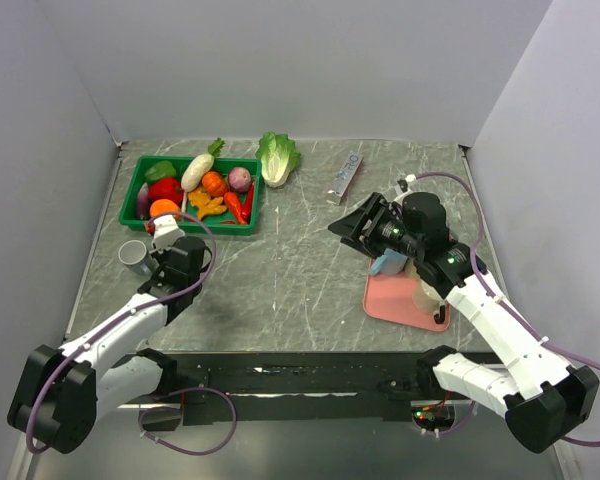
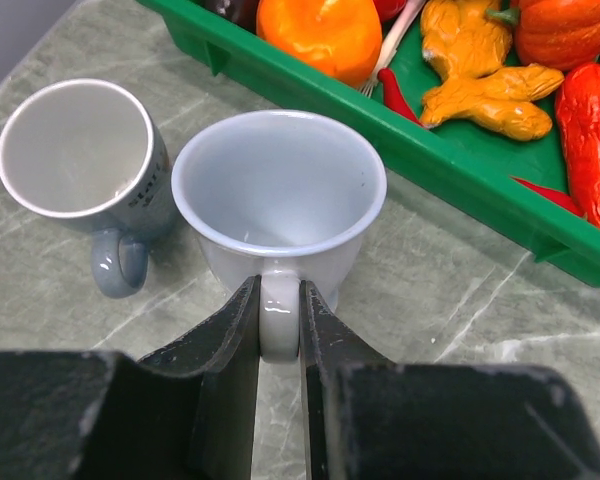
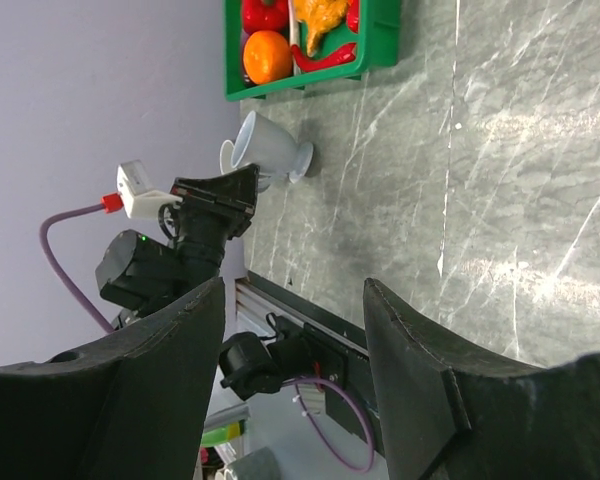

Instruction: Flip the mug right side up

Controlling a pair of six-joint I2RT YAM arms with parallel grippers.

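Note:
A white mug [image 2: 278, 200] stands upright on the table with its mouth up, just in front of the green crate. My left gripper [image 2: 278, 300] is shut on its handle, one finger on each side. In the top view this gripper [image 1: 170, 240] hides the mug. The mug also shows in the right wrist view [image 3: 270, 148], base on the table. A grey-blue mug [image 2: 80, 160] stands upright close to its left, also seen from above [image 1: 133, 256]. My right gripper [image 3: 295, 300] is open and empty, held above the table's right half [image 1: 355, 225].
The green crate [image 1: 138, 190] of toy vegetables sits at the back left. A lettuce [image 1: 277, 157] and a silver packet [image 1: 346, 177] lie at the back. A pink tray [image 1: 405, 305] holding a blue item [image 1: 388, 264] lies under the right arm.

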